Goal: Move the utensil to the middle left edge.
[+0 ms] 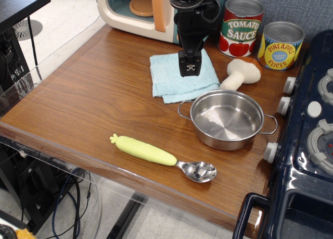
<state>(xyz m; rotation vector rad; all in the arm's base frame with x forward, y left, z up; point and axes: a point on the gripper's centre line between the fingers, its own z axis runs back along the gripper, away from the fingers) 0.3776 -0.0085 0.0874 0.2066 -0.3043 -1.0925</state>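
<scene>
End effector [190, 71]: empty over the cloth [182, 76]; I can't tell its opening.
Utensil [164, 158]: well below-left of it.
My grasp: take the thick handle crosswise, mid-length.

The gripper [190, 68] hangs over the blue cloth [183, 77], its opening unclear, with the steel pot [227, 119] just below-right and the utensil [162, 156] well below near the front edge.

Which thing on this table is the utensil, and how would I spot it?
Start at the steel pot on the wooden table, then look toward the front edge. The spoon lies flat there, alone. Nothing else has its pale yellow-green carrot-shaped handle and shiny silver bowl.
</scene>
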